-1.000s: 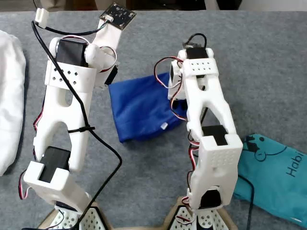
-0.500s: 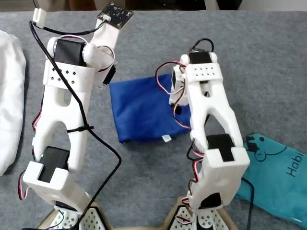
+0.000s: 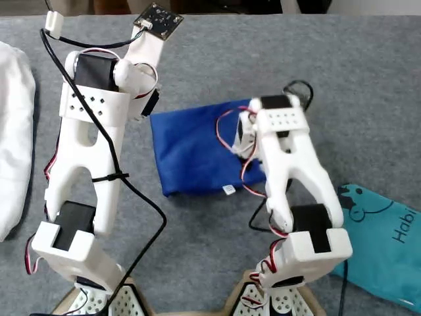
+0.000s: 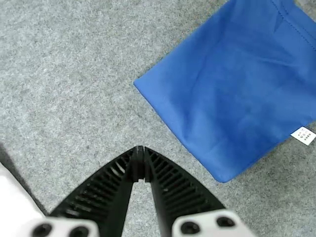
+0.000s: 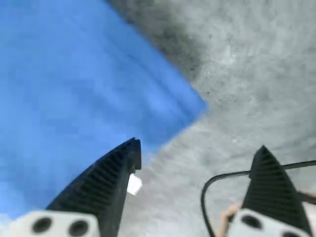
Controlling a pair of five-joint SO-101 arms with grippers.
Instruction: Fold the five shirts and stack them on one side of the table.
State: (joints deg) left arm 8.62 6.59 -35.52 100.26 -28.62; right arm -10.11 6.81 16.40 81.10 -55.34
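jaws apart on right gripper point(image 5: 197, 144), blue shirt point(image 3: 194, 148) lies skewed

The high view looks straight down on both arms and the grey surface point(image 3: 368, 79). Each wrist view faces down from close above, past the left tool point(image 4: 139, 163) and right tool point(image 5: 199, 145) respectively. All share the blue shirt point(image 3: 191, 148).

robotics lab bench; grey felt table point(image 3: 368, 79); two white desktop arms point(image 3: 92, 105)
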